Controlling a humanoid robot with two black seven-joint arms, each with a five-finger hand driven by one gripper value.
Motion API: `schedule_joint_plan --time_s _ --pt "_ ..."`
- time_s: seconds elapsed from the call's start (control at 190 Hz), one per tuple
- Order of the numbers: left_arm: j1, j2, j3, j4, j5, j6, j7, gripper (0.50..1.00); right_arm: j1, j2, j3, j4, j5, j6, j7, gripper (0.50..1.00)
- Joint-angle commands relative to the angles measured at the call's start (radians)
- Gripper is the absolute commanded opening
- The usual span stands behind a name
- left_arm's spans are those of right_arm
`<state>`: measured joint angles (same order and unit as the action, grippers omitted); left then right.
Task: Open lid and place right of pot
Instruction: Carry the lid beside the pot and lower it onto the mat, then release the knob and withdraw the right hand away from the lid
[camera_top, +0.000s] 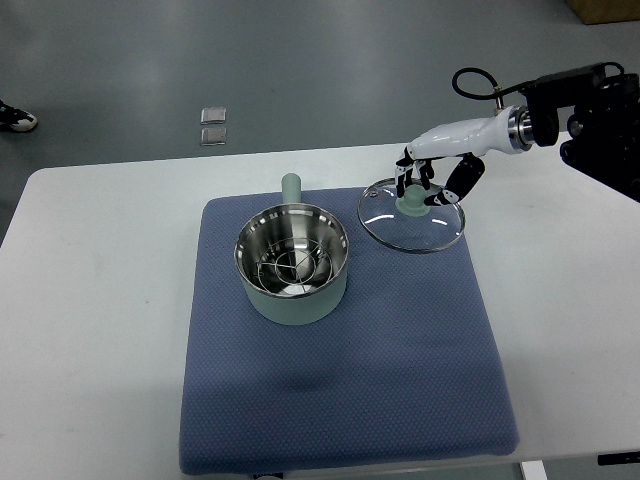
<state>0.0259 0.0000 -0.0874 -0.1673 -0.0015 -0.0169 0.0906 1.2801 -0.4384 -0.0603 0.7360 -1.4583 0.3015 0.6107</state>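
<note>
Right hand pinching the lid knob, fingers curled around it. Lid right of the pot, over the mat edge. Bare table further right.

Shiny steel pot, clear glass lid (metal-rimmed), textured cloth mat — matt

The right arm is extended in from the right edge, its white forearm angled down and to the left. The right hand is held low, with its dark fingers curled downward and closed around a knob.
</note>
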Motion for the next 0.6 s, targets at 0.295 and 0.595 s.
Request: schedule_joint_plan --time_s 0.295,0.595 --pt "0.0 0.0 0.0 0.002 0.0 0.0 0.001 1.0 -0.113 0.038 0.142 -0.013 0.111 -0.052 -0.019 0.924" --pt "0.0 0.0 0.0 0.0 0.0 0.0 0.0 1.0 -0.186 0.198 0.289 -0.299 0.988 0.139 -0.344 0.926"
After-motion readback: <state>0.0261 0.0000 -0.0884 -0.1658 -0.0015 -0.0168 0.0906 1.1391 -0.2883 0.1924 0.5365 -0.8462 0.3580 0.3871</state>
